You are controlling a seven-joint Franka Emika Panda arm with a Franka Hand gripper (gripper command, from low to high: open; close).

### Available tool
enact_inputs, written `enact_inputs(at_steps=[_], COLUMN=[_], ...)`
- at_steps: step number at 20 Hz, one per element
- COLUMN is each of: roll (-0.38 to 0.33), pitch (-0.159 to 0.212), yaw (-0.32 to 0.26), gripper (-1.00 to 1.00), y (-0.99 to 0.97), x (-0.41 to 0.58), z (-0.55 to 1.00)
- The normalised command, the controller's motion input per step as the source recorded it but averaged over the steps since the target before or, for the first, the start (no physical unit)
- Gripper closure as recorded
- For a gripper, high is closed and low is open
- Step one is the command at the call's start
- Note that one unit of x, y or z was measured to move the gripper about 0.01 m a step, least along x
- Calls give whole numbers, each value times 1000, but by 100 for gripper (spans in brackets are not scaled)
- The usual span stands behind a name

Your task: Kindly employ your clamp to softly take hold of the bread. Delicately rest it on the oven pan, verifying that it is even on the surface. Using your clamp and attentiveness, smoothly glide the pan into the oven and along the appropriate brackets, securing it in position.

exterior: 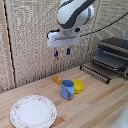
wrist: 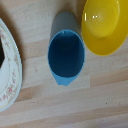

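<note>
Exterior view: clamp [exterior: 62, 52], seemingly parted, well above bread [exterior: 57, 79].

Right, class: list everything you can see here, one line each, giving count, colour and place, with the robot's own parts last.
Bread: one, orange-yellow, on the table behind the mug.
Mug: one, blue, mid-table.
Bowl: one, yellow, beside the mug.
Plate: one, white with patterned rim, near corner at the exterior view's left.
Oven: one, black and silver, exterior view's right, door open.
Oven pan: one, dark, barred, at the oven mouth.
Table: one, light wood.
Clamp: one, white with blue-tipped fingers, open, above the table.
</note>
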Motion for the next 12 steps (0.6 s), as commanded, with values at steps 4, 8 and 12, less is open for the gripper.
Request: enact_inputs(at_steps=[4, 8, 12], roll=[26, 33, 16], pitch=[3, 0, 22], yaw=[5, -6, -2], gripper=[-100, -100, -100], y=[-252, -321, -242], x=[364, 426, 359], z=[-181, -278, -256])
